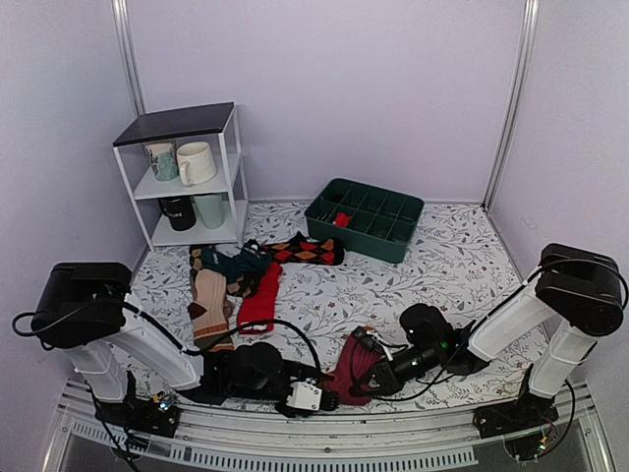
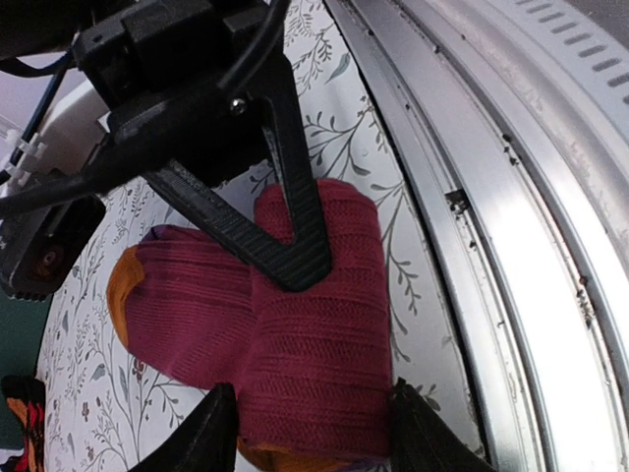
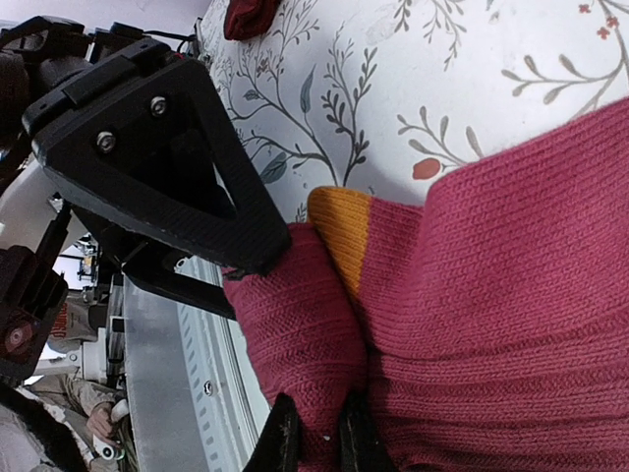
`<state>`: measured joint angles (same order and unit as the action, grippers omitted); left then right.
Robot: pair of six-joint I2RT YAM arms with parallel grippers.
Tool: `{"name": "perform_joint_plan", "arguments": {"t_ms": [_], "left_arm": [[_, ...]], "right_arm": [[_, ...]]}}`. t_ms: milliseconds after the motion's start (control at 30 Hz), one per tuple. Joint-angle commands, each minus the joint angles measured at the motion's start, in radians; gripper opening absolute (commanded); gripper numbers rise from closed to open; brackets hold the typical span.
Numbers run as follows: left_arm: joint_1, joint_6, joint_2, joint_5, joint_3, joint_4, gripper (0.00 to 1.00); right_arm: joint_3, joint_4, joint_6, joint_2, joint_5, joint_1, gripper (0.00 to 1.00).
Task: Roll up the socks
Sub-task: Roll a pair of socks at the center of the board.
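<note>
Along the near edge of the desk (image 1: 442, 265), the left arm (image 1: 147, 344) lay stretched low and almost flat. It reached rightward from its base, its wrist close to the metal rail (image 2: 511, 246). The left fingers (image 2: 201, 442) stood about half apart, one on each side of the rolled end of the maroon socks (image 1: 356, 366), and they seemed to press against the roll on both sides.

Behind that arm, further back on the desk, a loose heap of other socks lay well apart from the roll: a brown striped sock (image 1: 209, 307), a red sock (image 1: 261, 300), a teal sock (image 1: 241, 262) and an argyle sock (image 1: 307, 251).

The maroon socks sat between the two wrists, just inside the rail. They were partly rolled, with an orange toe (image 3: 344, 231) showing at the fold.

From the right, the right arm (image 1: 511, 320) sloped down and leftward from its raised shoulder, elbow bent, with its wrist low over the socks. The right fingers (image 3: 280, 442) were nearly together, pinched on a fold of the maroon knit, and one of them rested on top of the roll right in front of the left wrist.
</note>
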<state>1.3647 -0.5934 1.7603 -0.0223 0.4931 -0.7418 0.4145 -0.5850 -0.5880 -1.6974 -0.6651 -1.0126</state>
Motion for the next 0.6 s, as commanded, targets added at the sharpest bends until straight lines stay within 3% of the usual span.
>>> {"name": "perform_joint_plan", "arguments": {"t_ms": [0,33,133,233,300,367,467,567], "left_arm": [[0.015,0.001,0.025,0.022,0.027,0.016,0.53],[0.014,0.002,0.031,0.024,0.035,0.031,0.51],[0.015,0.013,0.044,0.043,0.065,0.084,0.27],[0.014,0.024,0.044,0.061,0.074,0.091,0.14],[0.013,0.028,0.048,0.075,0.083,0.101,0.00],[0.012,0.043,0.054,0.089,0.104,0.147,0.00],[-0.003,0.099,0.038,0.124,0.121,0.232,0.00],[-0.043,0.184,0.029,0.212,0.166,0.379,0.00]], "right_arm": [[-0.037,0.218,-0.005,-0.060,0.011,-0.002,0.00],[-0.037,0.219,-0.004,-0.061,0.012,-0.001,0.00],[-0.035,0.219,-0.001,-0.063,0.014,0.000,0.00],[-0.030,0.221,0.001,-0.070,0.016,0.003,0.00],[-0.026,0.222,0.001,-0.075,0.015,0.004,0.00],[-0.022,0.226,0.003,-0.069,0.024,0.004,0.03],[-0.025,0.233,0.030,-0.010,0.076,0.004,0.16],[-0.048,0.232,0.097,0.124,0.191,0.004,0.37]]}}
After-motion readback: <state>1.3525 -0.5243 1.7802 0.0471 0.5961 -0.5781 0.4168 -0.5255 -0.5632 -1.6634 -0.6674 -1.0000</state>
